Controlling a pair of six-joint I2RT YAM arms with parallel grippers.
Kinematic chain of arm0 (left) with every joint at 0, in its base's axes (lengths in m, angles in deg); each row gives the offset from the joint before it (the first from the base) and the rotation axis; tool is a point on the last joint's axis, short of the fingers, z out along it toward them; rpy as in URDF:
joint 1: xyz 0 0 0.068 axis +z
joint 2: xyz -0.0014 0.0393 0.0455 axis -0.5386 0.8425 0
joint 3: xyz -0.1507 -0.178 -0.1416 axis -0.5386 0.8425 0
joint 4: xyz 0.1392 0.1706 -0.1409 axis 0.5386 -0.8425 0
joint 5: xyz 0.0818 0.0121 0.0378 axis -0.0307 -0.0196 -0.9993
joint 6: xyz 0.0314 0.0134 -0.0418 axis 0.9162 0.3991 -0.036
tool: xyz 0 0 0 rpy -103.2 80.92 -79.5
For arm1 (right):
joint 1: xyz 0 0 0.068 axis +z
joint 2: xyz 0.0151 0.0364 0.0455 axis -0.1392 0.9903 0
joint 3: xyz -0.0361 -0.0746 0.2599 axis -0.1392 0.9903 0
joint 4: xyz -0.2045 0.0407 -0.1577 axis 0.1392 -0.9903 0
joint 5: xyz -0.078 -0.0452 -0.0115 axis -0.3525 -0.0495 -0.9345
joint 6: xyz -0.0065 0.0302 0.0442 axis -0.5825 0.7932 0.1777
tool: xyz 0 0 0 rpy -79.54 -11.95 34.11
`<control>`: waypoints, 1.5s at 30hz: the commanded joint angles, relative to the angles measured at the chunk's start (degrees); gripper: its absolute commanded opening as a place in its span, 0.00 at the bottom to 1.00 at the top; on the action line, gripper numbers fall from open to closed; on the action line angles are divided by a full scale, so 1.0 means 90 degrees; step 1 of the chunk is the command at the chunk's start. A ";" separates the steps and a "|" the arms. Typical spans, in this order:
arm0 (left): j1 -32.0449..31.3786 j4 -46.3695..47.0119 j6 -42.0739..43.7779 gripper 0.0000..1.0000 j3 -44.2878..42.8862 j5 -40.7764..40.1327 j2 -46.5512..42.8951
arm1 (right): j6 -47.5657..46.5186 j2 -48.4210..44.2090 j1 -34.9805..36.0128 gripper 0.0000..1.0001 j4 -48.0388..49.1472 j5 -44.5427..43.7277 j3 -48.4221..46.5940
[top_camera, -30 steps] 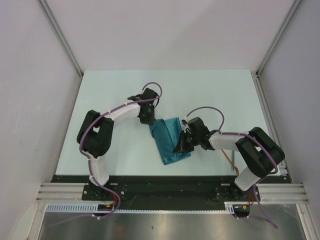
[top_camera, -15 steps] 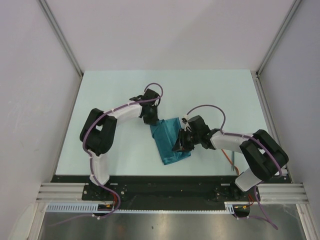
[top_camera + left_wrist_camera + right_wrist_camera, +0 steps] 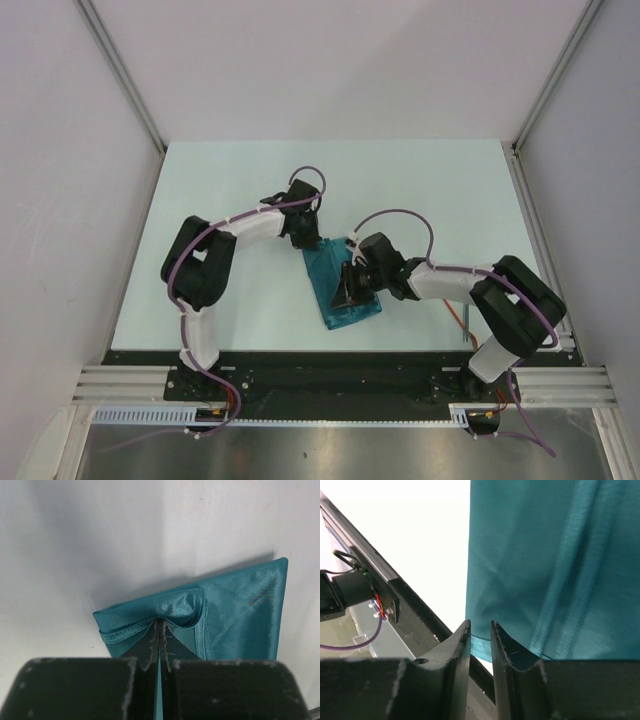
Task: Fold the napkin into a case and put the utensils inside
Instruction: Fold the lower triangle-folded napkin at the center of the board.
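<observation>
We find no words, numbers, labels or signs that we can read in any view. The napkin [image 3: 336, 300] is plain teal cloth with nothing printed on it. In the left wrist view we see one tiny reddish mark [image 3: 256, 599] on the cloth. It is too small and blurry for us to tell if it is a letter.

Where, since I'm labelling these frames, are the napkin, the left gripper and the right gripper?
napkin [image 3: 235, 610]: left wrist view, on its flat top layer.
left gripper [image 3: 160, 630]: left wrist view, at the fingertips pinching the napkin's raised fold.
right gripper [image 3: 480, 627]: right wrist view, in the narrow gap between its fingertips, at the napkin's edge.
</observation>
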 commanded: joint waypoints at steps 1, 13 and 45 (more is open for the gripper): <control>-0.0026 0.0221 -0.0130 0.00 0.0086 0.0159 0.0082 | -0.0058 0.0204 0.0180 0.26 0.0189 -0.0087 -0.0416; -0.0036 0.0309 -0.0188 0.00 0.0193 0.0198 0.0062 | -0.0011 0.0671 0.0522 0.10 0.0596 0.0467 -0.0525; -0.0026 0.0035 -0.0052 0.15 0.0389 0.0296 -0.0943 | -0.0733 -0.0158 -0.0914 0.28 -0.0496 0.0049 -0.0007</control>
